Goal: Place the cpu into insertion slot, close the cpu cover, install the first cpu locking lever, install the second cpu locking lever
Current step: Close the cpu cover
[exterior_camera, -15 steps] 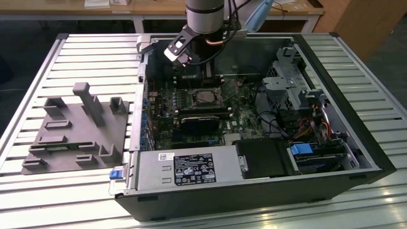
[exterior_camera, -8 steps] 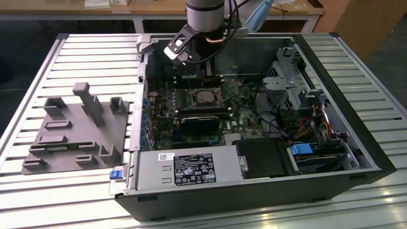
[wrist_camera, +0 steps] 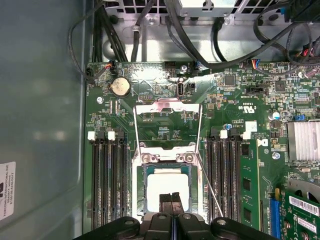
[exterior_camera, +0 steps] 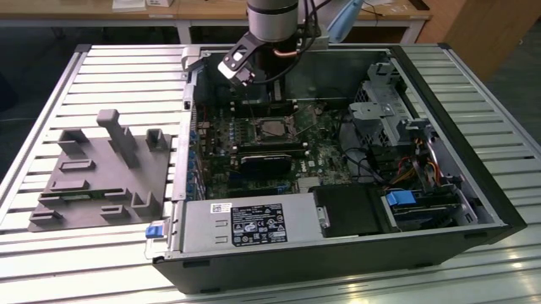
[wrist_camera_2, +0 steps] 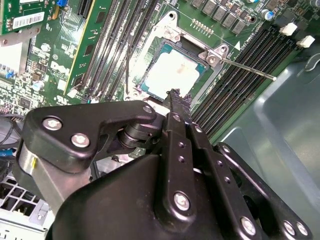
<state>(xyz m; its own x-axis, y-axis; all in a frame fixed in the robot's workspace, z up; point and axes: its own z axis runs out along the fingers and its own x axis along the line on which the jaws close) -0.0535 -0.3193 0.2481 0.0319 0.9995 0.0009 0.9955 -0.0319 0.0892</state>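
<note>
An open computer case (exterior_camera: 473, 136) lies on its side on the slatted bench (exterior_camera: 110, 69), filling most of it out to the edge at the exterior view's right. A grey moulded fixture (exterior_camera: 101, 171) sits on the slats beside it, near the opposite edge.

Inside the case, the green motherboard (wrist_camera: 235, 100) carries the insertion slot (wrist_camera: 142, 195). The cpu (wrist_camera: 167, 185) already lies flat in it, silver top up. The cpu cover (wrist_camera: 168, 105) is swung open and lies back away from the slot. A thin lever rod (wrist_camera: 210, 186) angles loose along the slot's side. Long black memory slots (wrist_camera: 102, 185) crowd both flanks of the socket, so there is little room there.

The arm (exterior_camera: 272, 19) reaches down into the case from above. Its end effector (wrist_camera: 171, 199) sits right over one edge of the cpu, its two fingertips clenched together with nothing between them. I cannot tell whether it touches the chip.
</note>
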